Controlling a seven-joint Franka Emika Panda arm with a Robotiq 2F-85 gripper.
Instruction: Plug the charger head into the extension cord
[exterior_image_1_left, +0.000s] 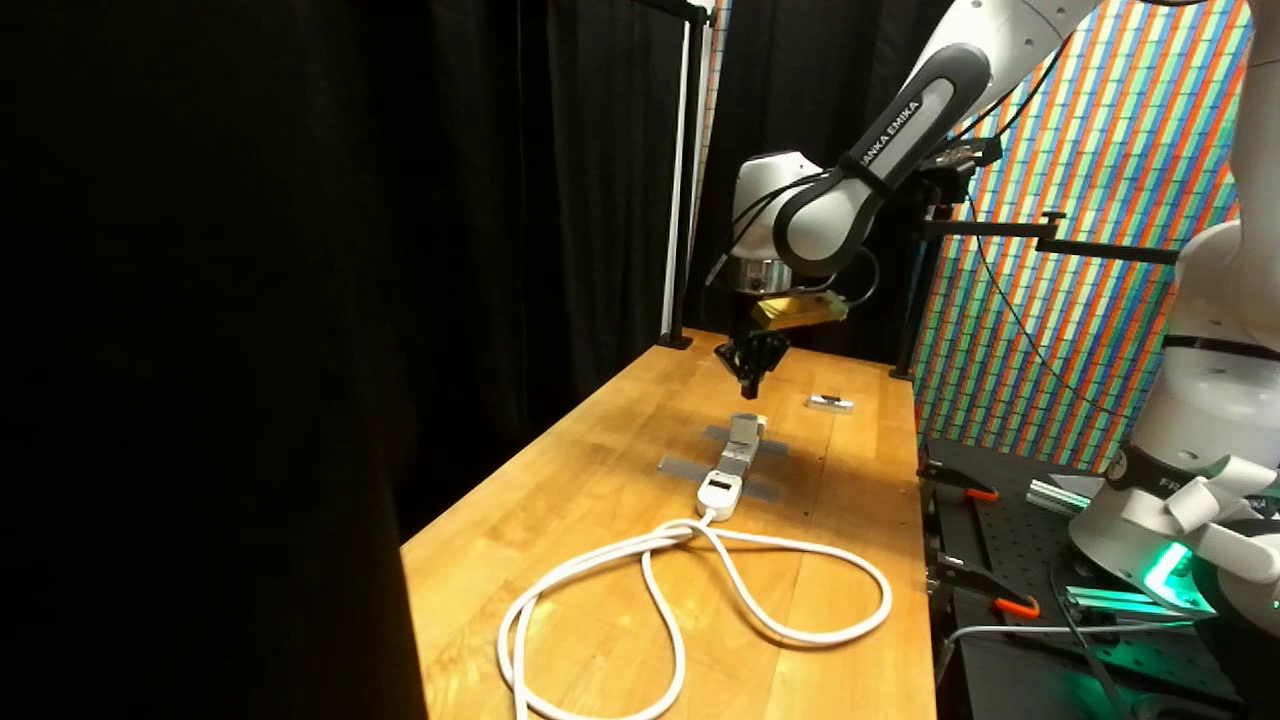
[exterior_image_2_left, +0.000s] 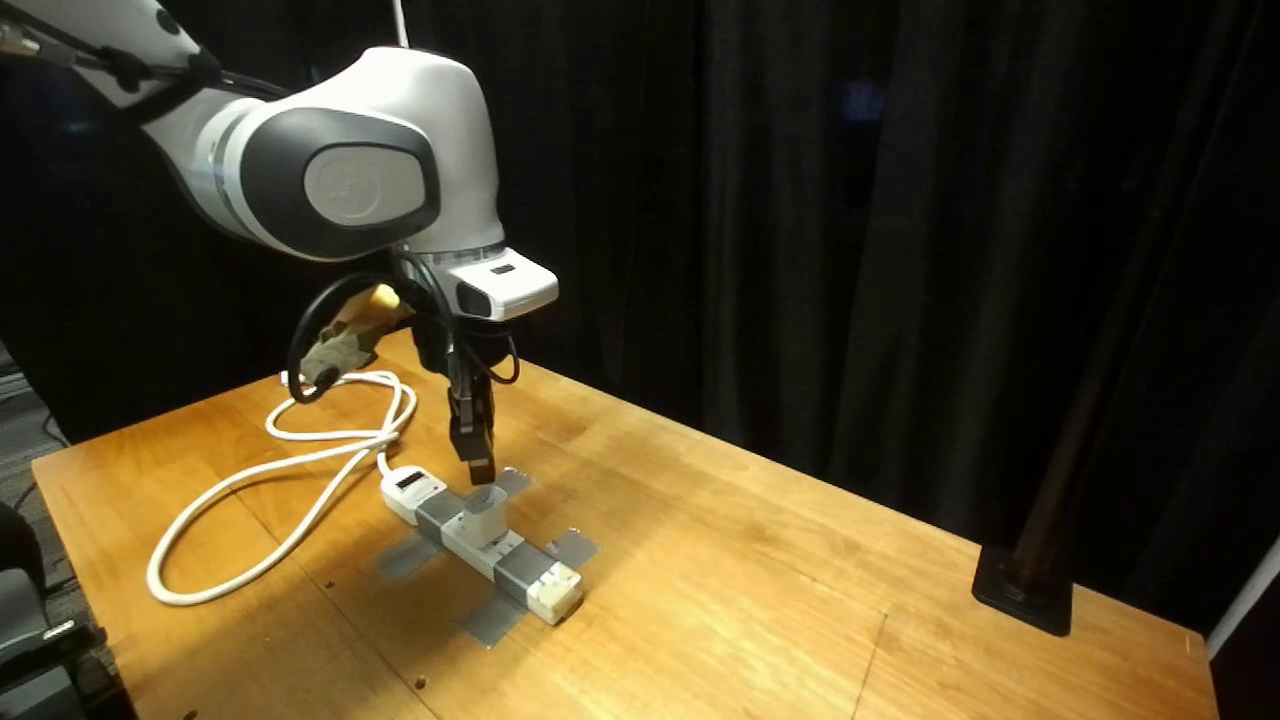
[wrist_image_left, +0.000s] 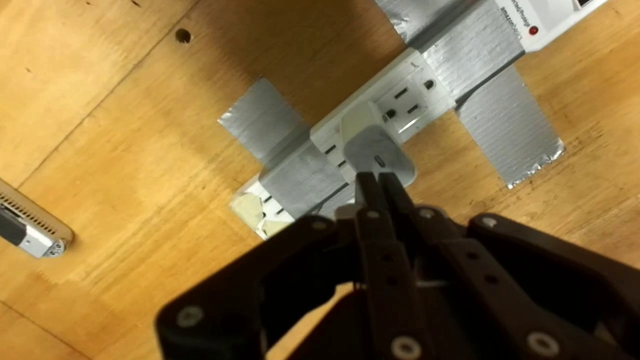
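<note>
The charger head (exterior_image_2_left: 485, 517) is a small white block. It stands upright on the extension cord's socket block (exterior_image_2_left: 412, 493), its base against the outlets and its port facing up. It also shows in the wrist view (wrist_image_left: 380, 152). The socket block (wrist_image_left: 417, 95) is taped to the table and lies diagonally there; the cord's white cable (exterior_image_1_left: 885, 595) loops away from it. My gripper (exterior_image_2_left: 482, 472) is just above the charger head, apart from it. In the wrist view my fingertips (wrist_image_left: 377, 176) are together with only a thin gap, holding nothing, and overlap the charger head's near edge.
Grey duct tape (wrist_image_left: 510, 127) crosses the socket block onto the wooden table (exterior_image_2_left: 700, 600). A small silver-white metal piece (exterior_image_1_left: 830, 402) lies near the table's edge. Clamps (exterior_image_1_left: 985, 585) sit along that side. A black post base (exterior_image_2_left: 1022, 590) stands at a table corner.
</note>
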